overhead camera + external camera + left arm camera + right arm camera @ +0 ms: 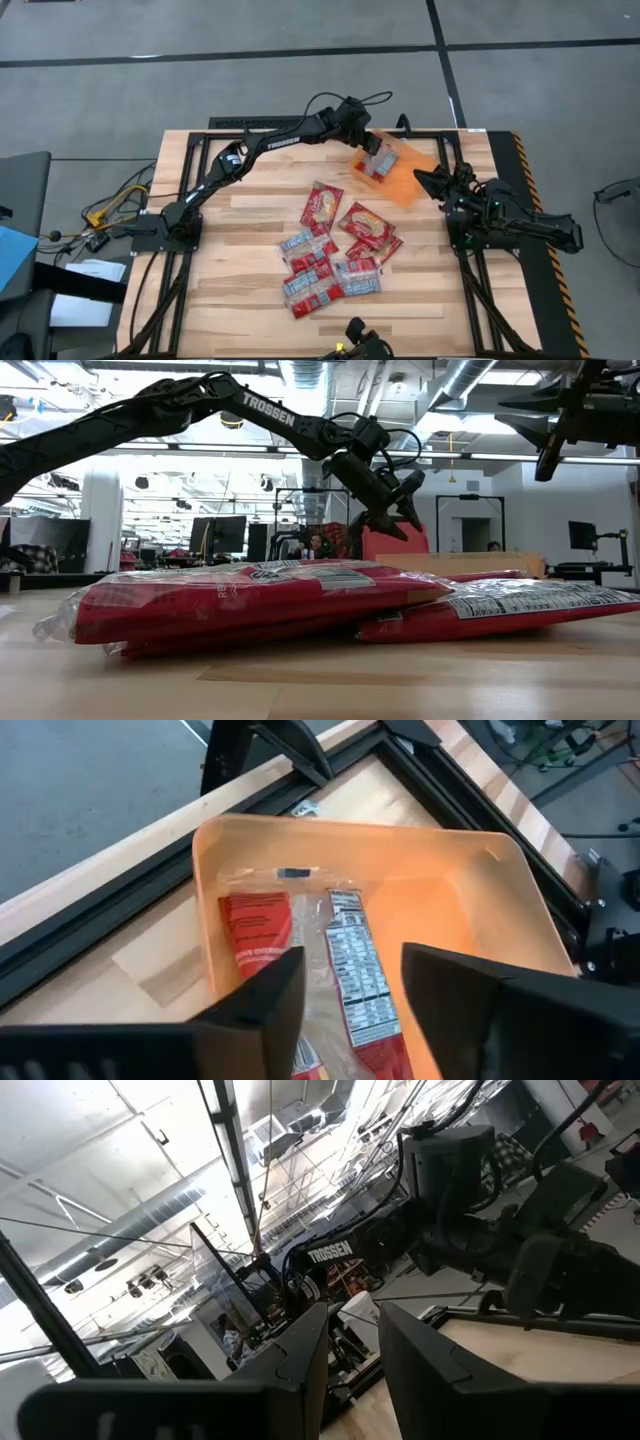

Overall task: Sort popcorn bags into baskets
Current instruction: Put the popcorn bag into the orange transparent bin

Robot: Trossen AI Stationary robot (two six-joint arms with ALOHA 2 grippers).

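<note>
The orange basket (408, 182) stands on the table's far right part. My left gripper (372, 150) hangs over its far end, open, touching nothing. In the left wrist view, a popcorn bag (350, 955) with a printed label lies flat on the floor of the basket (470, 910), below the gap between the fingers. A red packet (255, 925) lies beside it. Several more popcorn bags (335, 250) lie in a loose overlapping pile at the table's middle. My right gripper (422, 182) waits at the right edge, raised and open, with nothing in it.
The black frame rails (300, 760) run along the table's far edge just behind the basket. In the low view the pile of bags (250, 600) fills the foreground. Bare wood lies to the left of the pile and along the near edge.
</note>
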